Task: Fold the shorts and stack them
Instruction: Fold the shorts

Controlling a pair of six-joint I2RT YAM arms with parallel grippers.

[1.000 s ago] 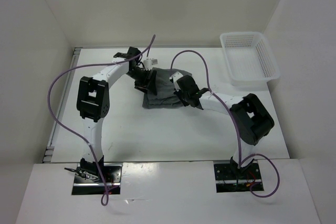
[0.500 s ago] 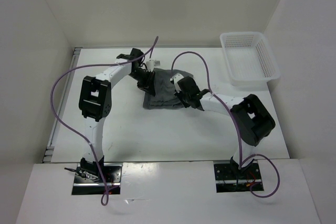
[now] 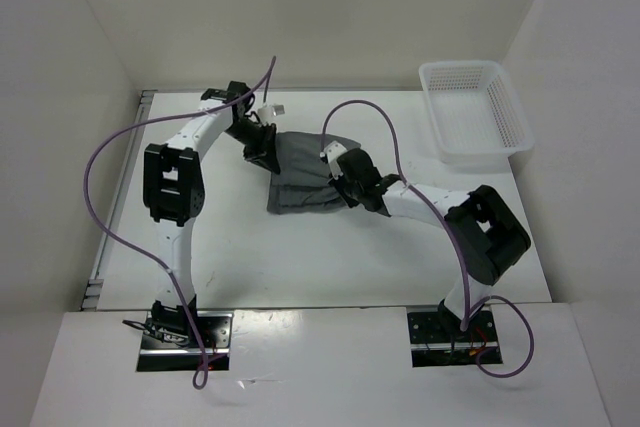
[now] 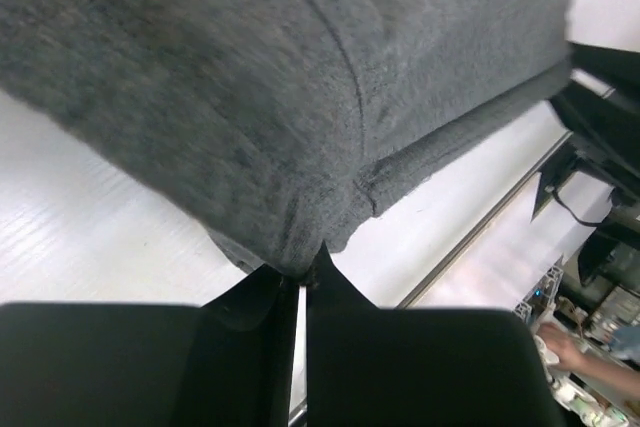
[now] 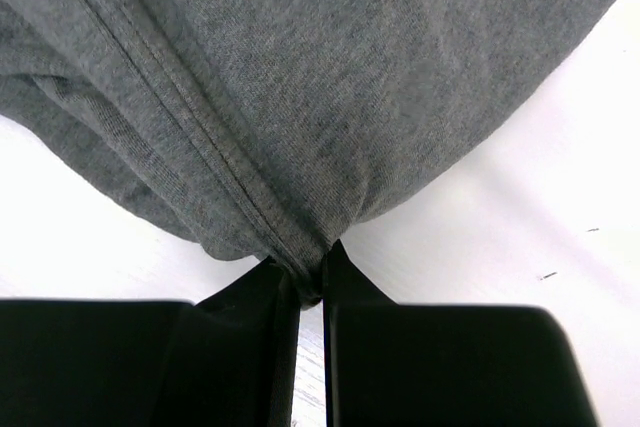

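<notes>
The grey shorts lie stretched between my two arms on the white table, at the middle of the top view. My left gripper is shut on their left edge; in the left wrist view its black fingertips pinch a bunch of grey cloth by a hem. My right gripper is shut on the right edge, and the right wrist view has a seamed fold of the shorts clamped between its jaws. No drawstring shows.
A white mesh basket stands at the back right of the table. White walls enclose the table on the left, back and right. Purple cables loop over both arms.
My left gripper has shut on the shorts' left edge and pulled it leftward. The cloth has spread wider between the arms. The right gripper has kept its hold.
</notes>
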